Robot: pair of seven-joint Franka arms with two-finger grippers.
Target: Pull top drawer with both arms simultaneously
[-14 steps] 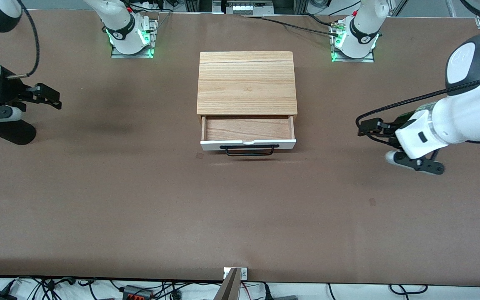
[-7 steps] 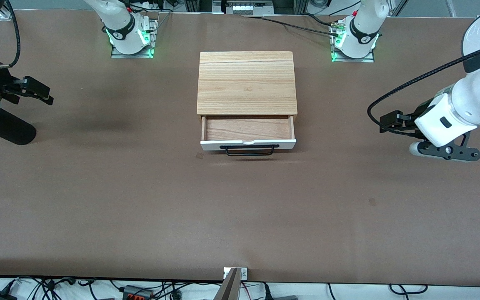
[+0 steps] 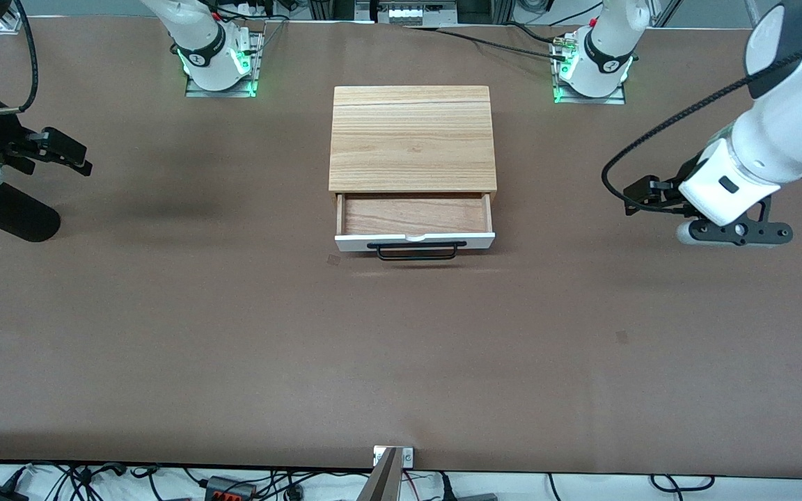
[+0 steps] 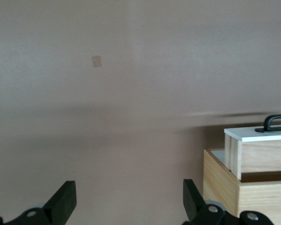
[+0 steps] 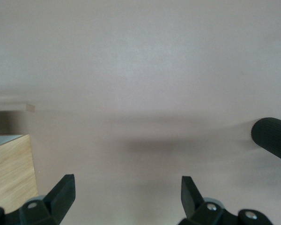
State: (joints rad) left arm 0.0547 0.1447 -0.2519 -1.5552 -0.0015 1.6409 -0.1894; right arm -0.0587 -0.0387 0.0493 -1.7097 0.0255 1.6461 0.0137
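The top drawer (image 3: 415,221) stands pulled out mid-worktop (image 3: 234,334) — left hand (image 3: 641,195) and right hand (image 3: 60,154) hang well apart from it over either end, both spread wide, empty.

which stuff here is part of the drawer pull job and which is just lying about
Belongs to the job:
- top drawer, pulled out, with its black handle
- left gripper, open, over the table's left-arm end
- right gripper, open, over the right-arm end

Just there:
- cabinet
- table
- black cylinder
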